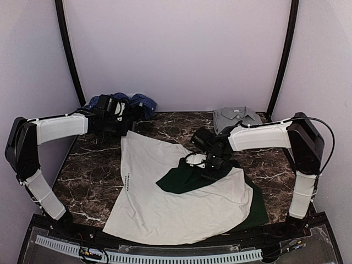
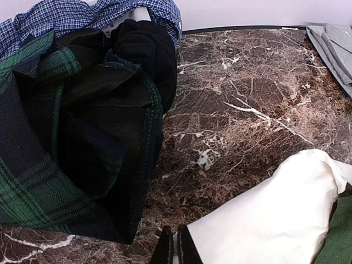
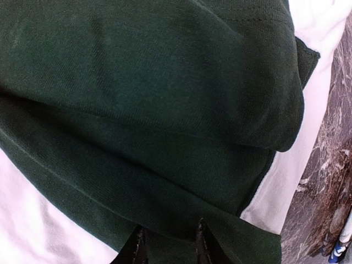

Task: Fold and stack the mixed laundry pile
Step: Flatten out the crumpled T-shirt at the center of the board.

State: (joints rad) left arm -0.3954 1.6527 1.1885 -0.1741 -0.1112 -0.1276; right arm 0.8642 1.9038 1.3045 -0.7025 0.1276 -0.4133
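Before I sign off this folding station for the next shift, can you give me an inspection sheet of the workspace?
Surface: dark, white-veined marble table.
Job's things: white tee spread mid-table, green sleeve folded onto it; tartan shirt, blue checked shirt and dark item heaped back left; folded grey shirt back right.
Fixture: slatted strip at the near edge.
Grippers: left gripper shut on the tee's corner, holding it up; right gripper on the green sleeve, cloth between its fingers, grip unclear.
Cables: black cable loops off the right arm, away from the cloth.
Surroundings: plain pale walls, black poles.
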